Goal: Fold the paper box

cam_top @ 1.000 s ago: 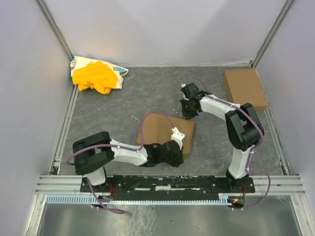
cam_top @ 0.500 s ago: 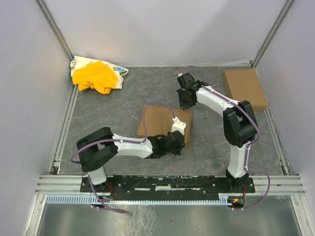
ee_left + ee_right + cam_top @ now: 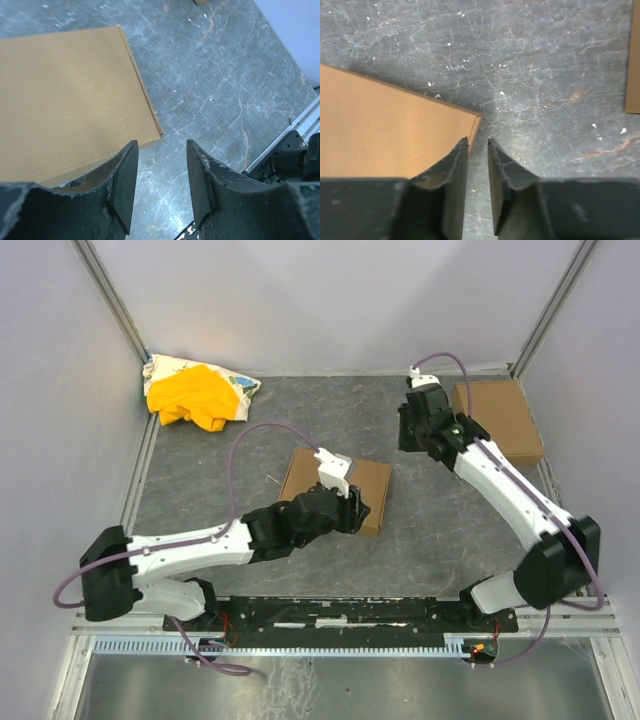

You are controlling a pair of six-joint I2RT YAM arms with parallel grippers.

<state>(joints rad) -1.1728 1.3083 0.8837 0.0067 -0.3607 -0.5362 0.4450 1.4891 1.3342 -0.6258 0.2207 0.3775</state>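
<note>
Paper box (image 3: 372,488) lies folded flat mid-table (image 3: 220,470). L pincer (image 3: 162,147) hovers over its near-right corner, jaws apart, nothing btwn them. R pincer (image 3: 477,142) (by the far-right corner, near a smaller box (image 3: 497,420)) stands slightly apart, empty.

Both arms have let go and backed off. The left gripper (image 3: 162,145), which was pressing down on the paper box (image 3: 372,488) at its five o'clock corner, has lifted and spread its jaws, and its arm now stretches low toward eight o'clock. The right gripper (image 3: 477,142) has left the box's one o'clock corner, swung toward two o'clock near the small cardboard box (image 3: 497,420), and parted its jaws a little. The paper box has slid slightly toward twelve o'clock.
</note>
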